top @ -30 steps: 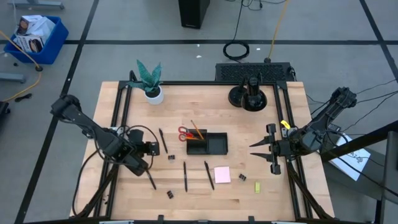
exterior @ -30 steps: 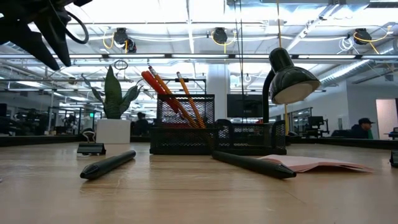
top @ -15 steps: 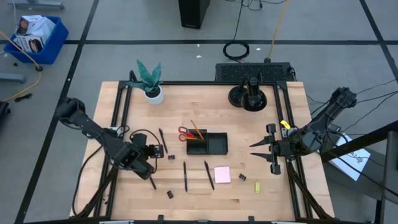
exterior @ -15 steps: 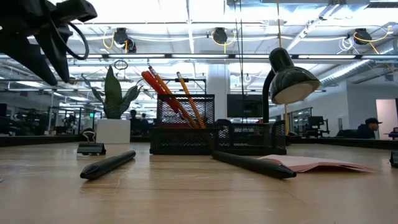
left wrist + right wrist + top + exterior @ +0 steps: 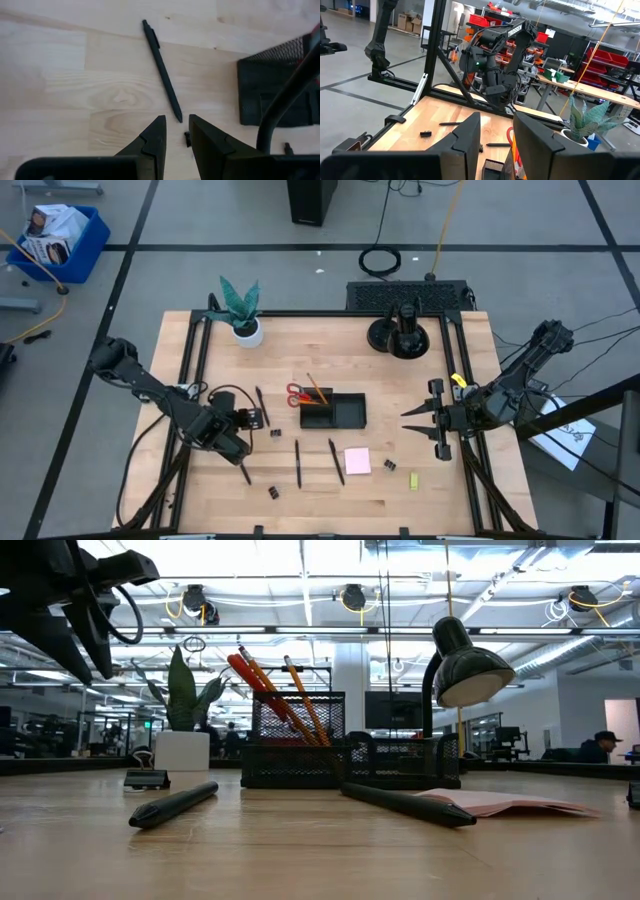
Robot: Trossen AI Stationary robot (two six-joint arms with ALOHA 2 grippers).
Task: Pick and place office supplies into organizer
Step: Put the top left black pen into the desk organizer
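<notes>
On the wooden table (image 5: 400,390), a black pen (image 5: 162,70) lies just beyond the left pincer's (image 5: 175,137) slightly parted, empty fingers.

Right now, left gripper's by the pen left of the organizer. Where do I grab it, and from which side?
Grip the pen mid-barrel from straight above, with the left gripper jaws across its width. It lies flat and clear of the organizer. It's long and thin, so a middle grip should balance it.
</notes>
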